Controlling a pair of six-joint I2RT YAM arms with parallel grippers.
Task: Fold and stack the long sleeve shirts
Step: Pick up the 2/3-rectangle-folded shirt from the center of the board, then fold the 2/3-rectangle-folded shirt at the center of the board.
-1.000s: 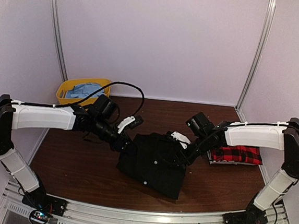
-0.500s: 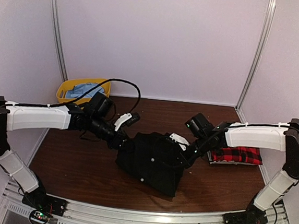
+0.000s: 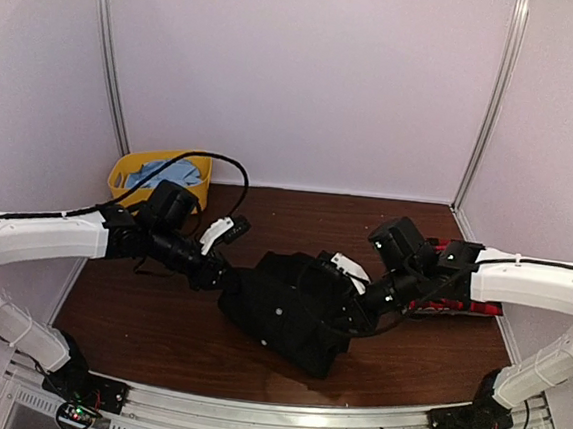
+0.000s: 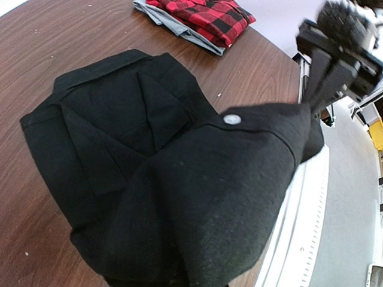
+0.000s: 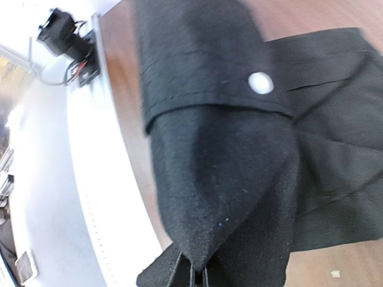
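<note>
Slippage is the risk: black shirt (image 3: 293, 310) hangs bunched over mid-bench (image 3: 137, 312) between left pincer (image 3: 223, 279) and right pincer (image 3: 364, 300), each clamped on an edge. Uneven pulling could undo its fold, well short of the plaid shirt (image 4: 203, 15).

Shirts: two, one black shirt (image 3: 288, 310) and one plaid shirt (image 4: 206, 15) (red-and-black, with one grey layer (image 4: 179, 28) showing under it in the left wrist view). Arms: two, the left arm (image 3: 48, 239) and the right arm (image 3: 532, 281); tables: one wooden table (image 3: 137, 312); bins: one yellow bin (image 3: 119, 177) with one bunch of blue cloth (image 3: 165, 174) in it. Buttons: one white button (image 4: 231, 119) countable on the black cloth in each wrist view and two in the top external view, any others too small or hidden to count.
</note>
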